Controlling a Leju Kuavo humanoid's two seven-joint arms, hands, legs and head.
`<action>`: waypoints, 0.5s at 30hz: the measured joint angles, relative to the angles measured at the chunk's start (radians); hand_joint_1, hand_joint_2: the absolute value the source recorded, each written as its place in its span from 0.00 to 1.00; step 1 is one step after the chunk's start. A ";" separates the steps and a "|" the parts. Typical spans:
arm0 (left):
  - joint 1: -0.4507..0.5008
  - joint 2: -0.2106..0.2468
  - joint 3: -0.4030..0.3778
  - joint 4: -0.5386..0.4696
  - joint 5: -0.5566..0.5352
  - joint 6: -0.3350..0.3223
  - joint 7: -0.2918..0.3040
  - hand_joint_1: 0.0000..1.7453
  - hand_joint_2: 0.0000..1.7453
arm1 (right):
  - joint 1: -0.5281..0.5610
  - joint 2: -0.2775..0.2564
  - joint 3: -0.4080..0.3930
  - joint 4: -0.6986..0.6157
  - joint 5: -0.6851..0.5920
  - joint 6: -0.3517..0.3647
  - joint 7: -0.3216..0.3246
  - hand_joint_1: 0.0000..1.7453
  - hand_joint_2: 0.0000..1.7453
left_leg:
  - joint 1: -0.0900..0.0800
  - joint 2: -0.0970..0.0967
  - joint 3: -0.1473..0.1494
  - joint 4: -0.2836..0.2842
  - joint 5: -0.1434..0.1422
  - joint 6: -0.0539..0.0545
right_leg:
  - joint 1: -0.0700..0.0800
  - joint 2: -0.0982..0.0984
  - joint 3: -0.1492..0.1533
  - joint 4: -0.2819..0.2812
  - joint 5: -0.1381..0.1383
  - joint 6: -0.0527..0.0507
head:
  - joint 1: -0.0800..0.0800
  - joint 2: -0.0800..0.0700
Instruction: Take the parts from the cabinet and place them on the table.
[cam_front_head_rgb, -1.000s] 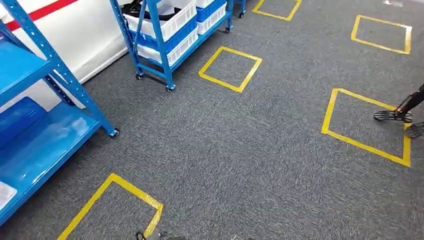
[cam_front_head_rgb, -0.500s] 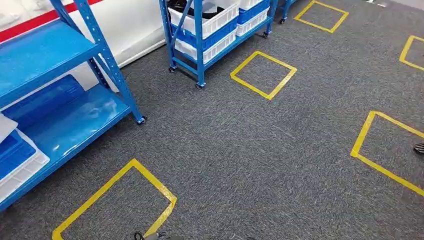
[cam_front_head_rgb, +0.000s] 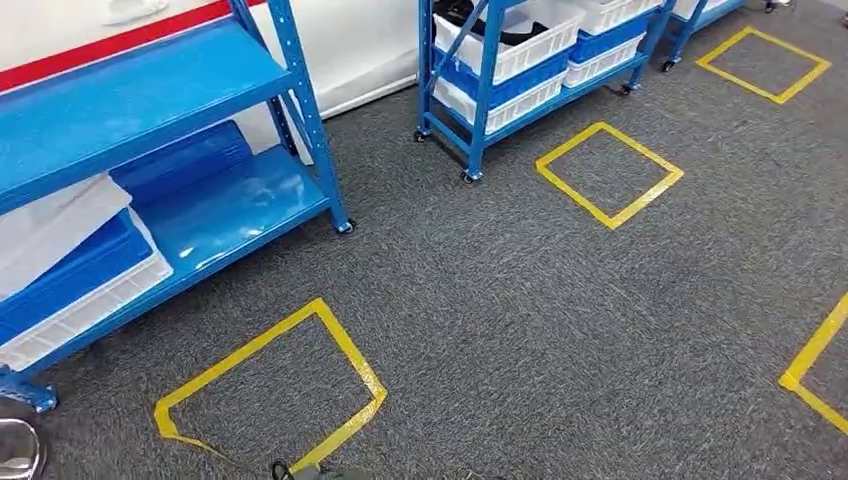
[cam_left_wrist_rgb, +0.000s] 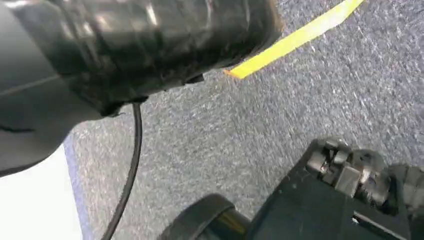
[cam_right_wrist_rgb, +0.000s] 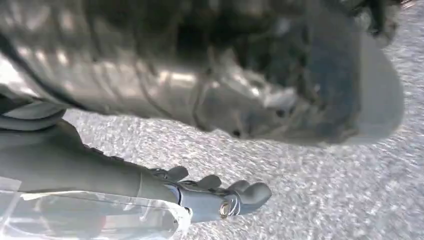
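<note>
The head view is looking down on a grey carpet floor (cam_front_head_rgb: 560, 330) with the near blue rack (cam_front_head_rgb: 300, 90) standing at its edge against a white wall. On this rack's lower shelf a blue-and-white crate (cam_front_head_rgb: 85, 285) is sitting with a white sheet (cam_front_head_rgb: 50, 225) lying tilted across its top, and a blue bin (cam_front_head_rgb: 180, 160) is lying further back on the same shelf. What the crate is holding cannot be told.

Beyond the near blue rack, along the same wall, a second blue rack (cam_front_head_rgb: 478, 100) is carrying stacked white and blue crates. Dark items (cam_front_head_rgb: 490, 22) are lying in its upper white crate (cam_front_head_rgb: 535, 50); they are too small to tell whether they are the parts.

Just in front of the near blue rack a yellow tape square (cam_front_head_rgb: 345, 345) is marking the carpet, and another tape square (cam_front_head_rgb: 610, 172) is lying well away from the rack, close to the second one.

In the right wrist view the right hand (cam_right_wrist_rgb: 210, 197) is hanging over the carpet with its fingers (cam_right_wrist_rgb: 252, 192) stretched out and grasping nothing; a clear film (cam_right_wrist_rgb: 90, 215) is lying along its wrist side. In the left wrist view the left hand (cam_left_wrist_rgb: 30, 120) is showing as a dark black shape, and whether its fingers are spread or closed cannot be told.
</note>
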 joint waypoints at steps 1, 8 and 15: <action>0.003 0.002 0.000 0.000 0.000 0.000 0.000 0.00 0.00 | -0.004 -0.001 0.000 0.000 0.000 0.000 0.000 0.00 0.00 | -0.002 0.059 -0.001 0.015 -0.008 -0.003 | -0.001 -0.015 0.005 -0.007 0.003 -0.007 | 0.000 0.000; 0.001 0.002 0.000 0.000 0.000 -0.002 0.000 0.00 0.00 | 0.001 0.000 0.000 0.001 0.000 0.000 0.000 0.00 0.00 | 0.003 0.163 -0.123 0.233 -0.064 -0.019 | 0.010 -0.120 0.022 -0.008 -0.016 -0.022 | -0.016 0.000; -0.002 0.003 0.000 0.000 -0.001 -0.005 0.000 0.00 0.00 | -0.006 0.002 0.000 0.000 -0.003 -0.001 0.000 0.00 0.00 | -0.019 0.198 -0.007 0.000 0.010 0.022 | 0.024 -0.197 0.057 -0.018 -0.038 0.009 | -0.012 0.000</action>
